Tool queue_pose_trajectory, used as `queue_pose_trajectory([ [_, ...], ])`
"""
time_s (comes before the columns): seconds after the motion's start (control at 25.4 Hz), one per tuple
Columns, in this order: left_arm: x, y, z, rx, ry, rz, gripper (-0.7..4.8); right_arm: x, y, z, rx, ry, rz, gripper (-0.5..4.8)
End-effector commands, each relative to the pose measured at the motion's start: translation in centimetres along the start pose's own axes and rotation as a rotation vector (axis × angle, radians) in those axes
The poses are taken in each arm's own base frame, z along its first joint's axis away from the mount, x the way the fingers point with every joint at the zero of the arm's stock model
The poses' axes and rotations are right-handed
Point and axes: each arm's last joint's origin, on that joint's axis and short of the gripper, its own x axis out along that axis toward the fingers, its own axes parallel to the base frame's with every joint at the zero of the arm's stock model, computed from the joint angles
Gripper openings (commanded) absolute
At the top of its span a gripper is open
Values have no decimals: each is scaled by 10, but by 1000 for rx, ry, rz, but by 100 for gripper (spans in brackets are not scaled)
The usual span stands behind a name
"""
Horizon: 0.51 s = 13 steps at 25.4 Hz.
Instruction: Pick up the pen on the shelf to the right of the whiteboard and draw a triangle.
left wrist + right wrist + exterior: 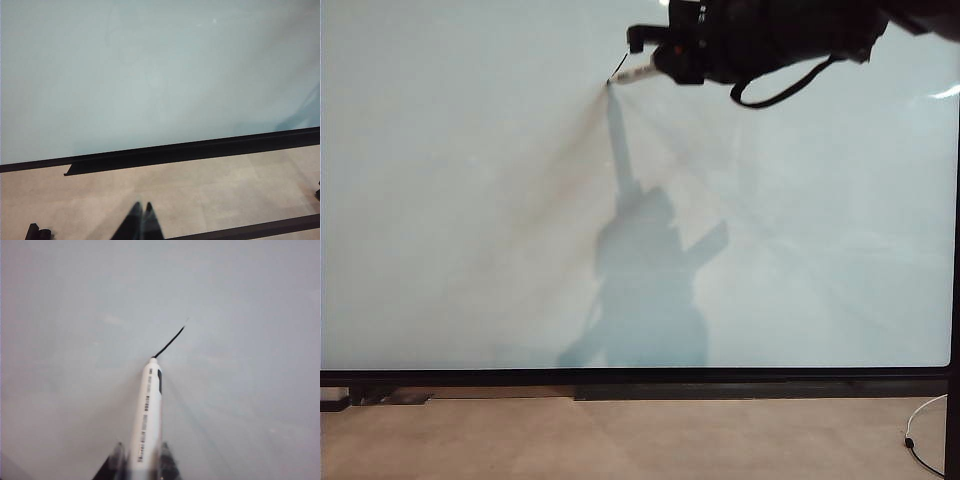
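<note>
The whiteboard (470,200) fills nearly the whole exterior view. Near its top, my right gripper (660,60) is shut on the pen (638,72), a slim white marker, with its black tip against the board. A short black stroke (619,66) runs up from the tip. In the right wrist view the pen (149,410) juts out between the fingers (116,460) of the gripper (142,452), and the stroke (170,342) leads away from its tip. A whole triangle is not in view. My left gripper (142,206) is shut and empty, low in front of the board's lower frame (200,147).
The right arm's shadow (645,290) falls on the board. A black ledge (760,392) runs under the lower frame (470,377). A white cable (920,430) lies on the beige floor at the lower right. A black cable loop (780,97) hangs from the right arm.
</note>
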Motion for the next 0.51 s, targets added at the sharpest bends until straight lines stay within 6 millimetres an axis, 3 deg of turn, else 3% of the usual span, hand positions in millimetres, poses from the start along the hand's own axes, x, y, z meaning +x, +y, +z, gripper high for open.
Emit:
queue_pose_trajectory([
  [0.04,0,0,2,2,-13,-2,-5,6,1,-7,24,11,-14,-9],
  [0.28,0,0,2,2,-13,-1,-5,20,5,-19,46,27,16,-8],
  [0.51,0,0,2,2,-13,-1,-5,20,9,-22,48,50,28,-8],
])
